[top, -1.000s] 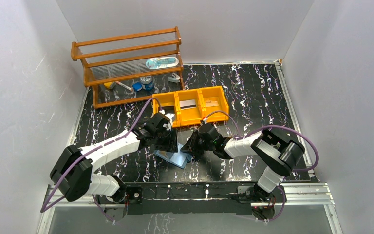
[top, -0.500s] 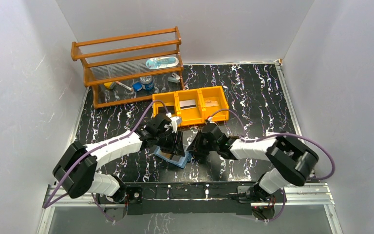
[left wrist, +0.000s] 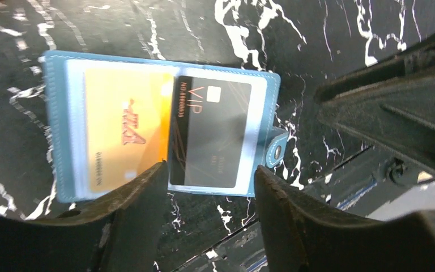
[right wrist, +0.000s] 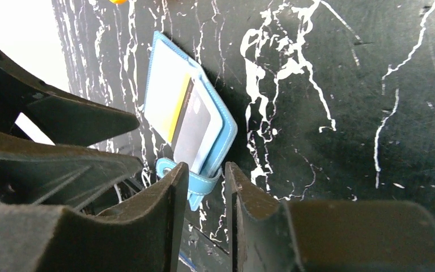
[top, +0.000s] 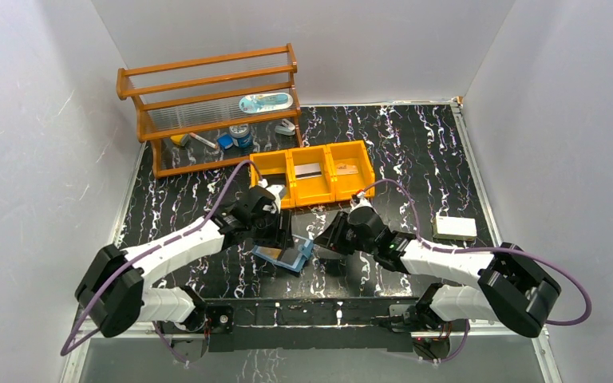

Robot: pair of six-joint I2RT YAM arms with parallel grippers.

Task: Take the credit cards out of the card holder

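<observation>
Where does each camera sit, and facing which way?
Top external: high behind the bases, looking down at the table; both arms, left pincer, right pincer show.
Left wrist: above the card holder, looking down; own fingers frame it.
Right wrist: beside the card holder's tab end, angled down; own fingers in front.
Shared: card holder in all three.

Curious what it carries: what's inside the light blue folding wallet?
The light blue folding card holder lies open, showing a gold-orange card and a black VIP card side by side. Anything beneath them is hidden.
</observation>
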